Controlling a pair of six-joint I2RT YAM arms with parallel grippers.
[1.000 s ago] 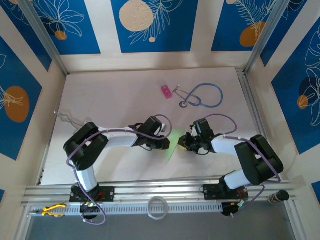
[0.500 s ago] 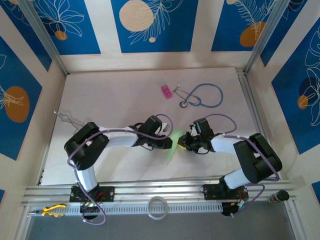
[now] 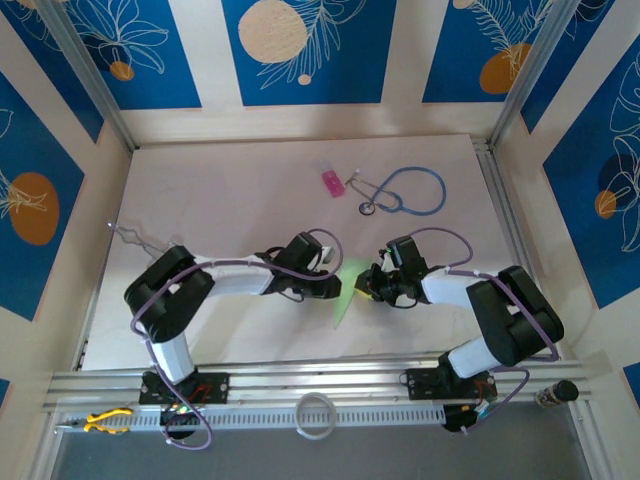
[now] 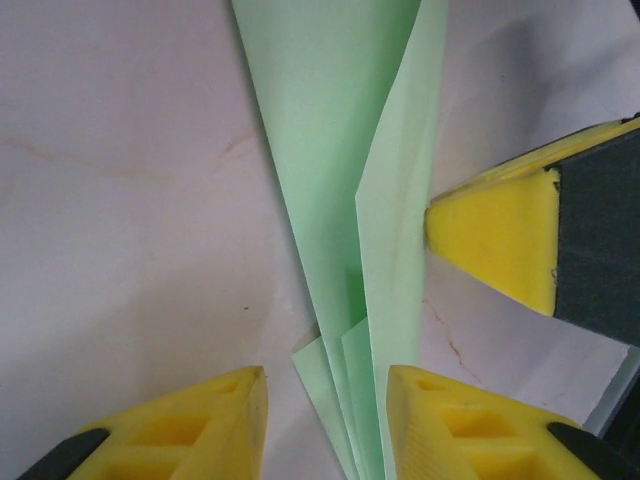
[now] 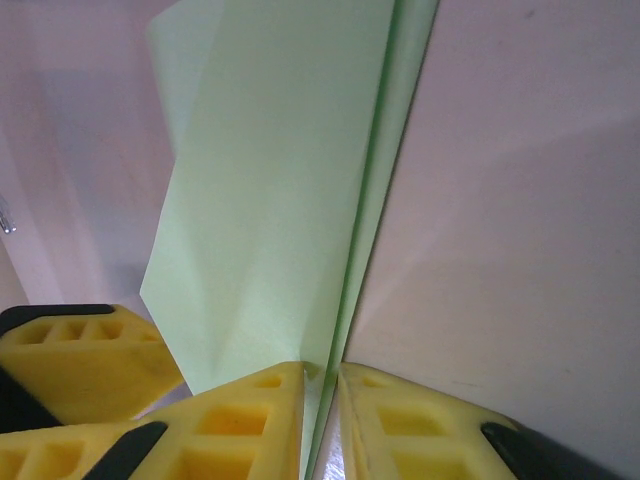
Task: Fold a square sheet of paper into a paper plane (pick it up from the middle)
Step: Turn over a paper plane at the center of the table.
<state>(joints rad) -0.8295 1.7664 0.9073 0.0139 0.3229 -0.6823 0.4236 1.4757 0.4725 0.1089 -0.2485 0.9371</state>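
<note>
The paper plane (image 3: 344, 293) is lying on the table (image 3: 220, 200) in the lower middle of the top picture, between the two arms. Its pointy end is aiming down toward the bottom edge.

The right gripper (image 5: 322, 378) is pinching the plane's folded middle edge. Its two yellow fingers (image 5: 250, 410) are sitting almost together at the bottom of the right wrist picture, with the green paper squeezed between them.

The left gripper (image 4: 325, 385) is standing with its jaws apart at the bottom of the left wrist picture. The narrow part of the plane is lying in the gap, just beside the finger on the right. It is not squeezing the paper.

A small pink block (image 3: 332, 184) and a blue stethoscope (image 3: 405, 192) are lying in the upper middle of the top picture, well apart from the plane.
</note>
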